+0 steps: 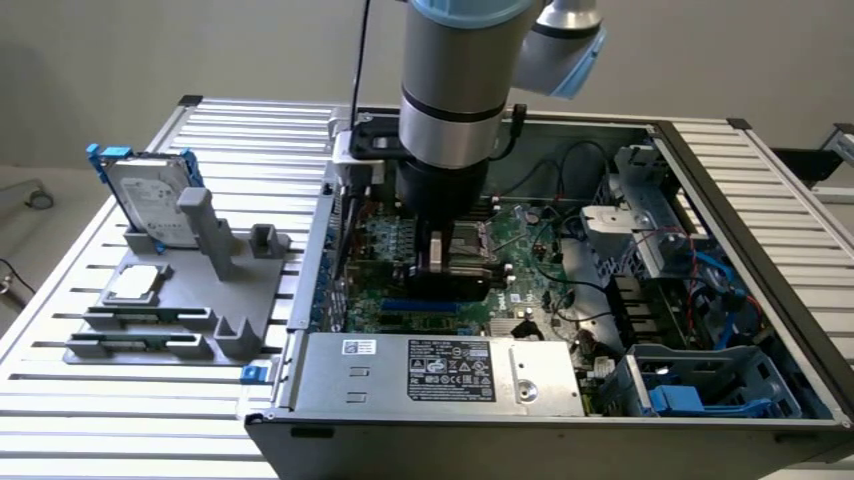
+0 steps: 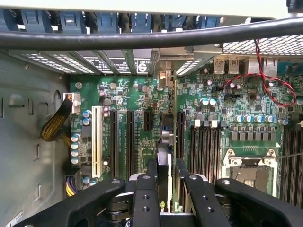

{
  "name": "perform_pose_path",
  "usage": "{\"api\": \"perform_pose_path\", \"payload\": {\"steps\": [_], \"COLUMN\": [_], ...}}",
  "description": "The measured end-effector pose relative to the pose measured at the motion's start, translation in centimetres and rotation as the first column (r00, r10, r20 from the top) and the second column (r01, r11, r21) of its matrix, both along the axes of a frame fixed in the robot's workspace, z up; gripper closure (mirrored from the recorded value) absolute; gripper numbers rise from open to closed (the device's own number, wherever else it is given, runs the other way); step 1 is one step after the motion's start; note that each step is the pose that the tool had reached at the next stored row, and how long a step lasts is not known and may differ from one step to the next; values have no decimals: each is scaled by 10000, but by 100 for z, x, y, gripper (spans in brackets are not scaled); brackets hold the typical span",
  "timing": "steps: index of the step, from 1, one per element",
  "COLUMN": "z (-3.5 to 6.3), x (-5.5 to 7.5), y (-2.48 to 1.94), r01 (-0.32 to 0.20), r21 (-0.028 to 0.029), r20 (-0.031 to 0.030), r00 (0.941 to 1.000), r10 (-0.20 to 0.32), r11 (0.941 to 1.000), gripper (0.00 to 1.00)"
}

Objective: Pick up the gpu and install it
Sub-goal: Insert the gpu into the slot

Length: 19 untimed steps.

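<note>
Black two-finger gripper (image 2: 166, 176) is being seen closest to the wrist camera, its jaws being pressed against both faces of the gpu (image 2: 164, 151), a flat expansion card with a black cover over a green board, viewed edge-on. It is being held upright over the row of long black expansion slots (image 2: 129, 142) on the green motherboard (image 2: 142, 94). Whether its lower edge is touching a slot cannot be told.

At the centre of the exterior view the gripper (image 1: 447, 255) is being held low inside the open grey metal computer case (image 1: 747, 190), the gpu (image 1: 451, 282) showing as a dark block beneath it. Toward the exterior view's left, a silver hard drive in a blue frame (image 1: 144, 195) and a small square silver processor chip (image 1: 134, 283) are being kept on a grey fixture (image 1: 214, 330).

Handling, as judged: light and stiff, but fragile. Hold is best taken on the flat faces, clear of contacts and components. The glossy cover may be slipping under side load.
</note>
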State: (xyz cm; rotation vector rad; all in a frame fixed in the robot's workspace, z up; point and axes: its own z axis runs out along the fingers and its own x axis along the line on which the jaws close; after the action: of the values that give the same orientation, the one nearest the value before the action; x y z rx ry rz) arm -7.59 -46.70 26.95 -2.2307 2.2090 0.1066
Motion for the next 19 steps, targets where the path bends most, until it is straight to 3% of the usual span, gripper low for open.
{"api": "perform_pose_path", "payload": {"steps": [19], "z": [-50], "x": [-20], "y": [0], "r01": [1], "r21": [-67], "r20": [-93], "r00": [10000], "r10": [-1], "r11": [10000], "gripper": [74]}}
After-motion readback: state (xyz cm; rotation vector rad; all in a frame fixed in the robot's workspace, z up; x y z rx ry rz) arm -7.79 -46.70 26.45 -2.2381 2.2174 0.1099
